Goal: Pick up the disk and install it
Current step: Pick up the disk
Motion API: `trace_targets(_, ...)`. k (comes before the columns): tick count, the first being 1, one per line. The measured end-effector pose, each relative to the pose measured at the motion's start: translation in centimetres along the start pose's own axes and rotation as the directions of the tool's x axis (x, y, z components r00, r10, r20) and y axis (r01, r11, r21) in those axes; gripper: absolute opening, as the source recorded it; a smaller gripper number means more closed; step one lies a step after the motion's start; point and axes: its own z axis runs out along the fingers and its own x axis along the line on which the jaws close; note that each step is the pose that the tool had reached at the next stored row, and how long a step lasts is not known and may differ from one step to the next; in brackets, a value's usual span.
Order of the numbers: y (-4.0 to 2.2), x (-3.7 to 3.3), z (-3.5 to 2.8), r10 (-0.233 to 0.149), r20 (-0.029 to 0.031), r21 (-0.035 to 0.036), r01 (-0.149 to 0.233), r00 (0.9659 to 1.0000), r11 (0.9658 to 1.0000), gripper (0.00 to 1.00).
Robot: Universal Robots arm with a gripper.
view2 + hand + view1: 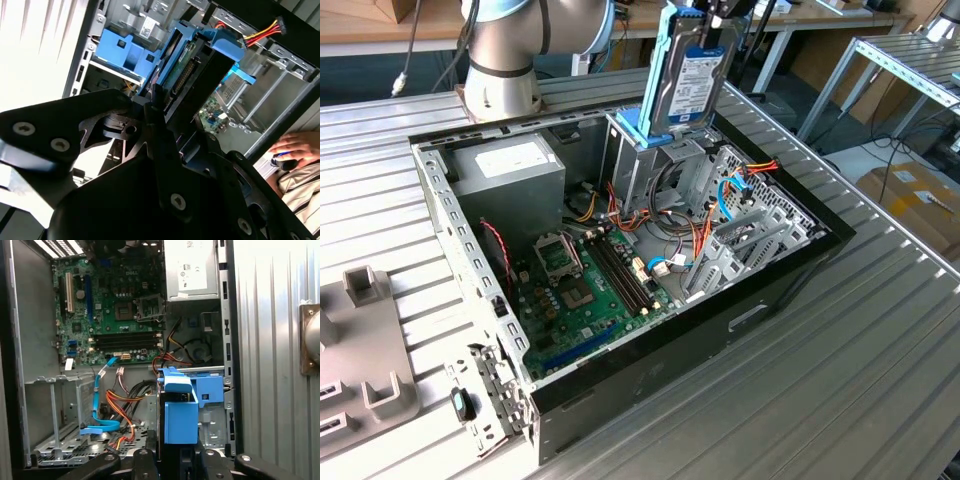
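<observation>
The disk [685,70] hangs upright over the open computer case [620,380], its silver face with the white label framed by a light blue rail. My gripper [717,12] is shut on its upper end. The disk's lower edge sits just above the metal drive cage [655,170], by the blue plastic bracket [638,128] on the cage's top. In the second wrist view the disk [186,67] runs away from the black fingers [159,115], its green circuit board showing. In the first wrist view the disk's blue rail end [180,415] lies close beside the bracket [210,390].
Inside the case lie the power supply [510,165], the motherboard [582,290] and orange and blue cables [725,195]. Grey fixtures [365,340] stand on the ribbed metal table at the exterior view's left. The arm's base [505,60] is behind the case. A person's hand [295,146] shows beside the case in the second wrist view.
</observation>
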Motion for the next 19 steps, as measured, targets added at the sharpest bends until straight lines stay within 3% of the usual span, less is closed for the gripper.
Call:
trace_targets(5, -0.04, 0.81, 0.04, 0.000, -0.0197, 0.0011, 0.000, 0.9998, 1.0000, 0.35)
trace_targets(8, -0.07, 1.38, 0.06, 0.000, -0.0358, 0.0019, 0.000, 0.9994, 1.0000, 0.35)
trace_targets(11, -0.09, 1.80, 0.07, 0.000, -0.0479, 0.0025, 0.000, 0.9989, 1.0000, 0.35)
trace_targets(17, -0.17, 3.29, 0.13, 0.001, -0.0900, 0.0047, -0.001, 0.9959, 1.0000, 0.35)
trace_targets(19, -0.19, 3.59, 0.14, 0.002, -0.0988, 0.0051, -0.001, 0.9951, 1.0000, 0.35)
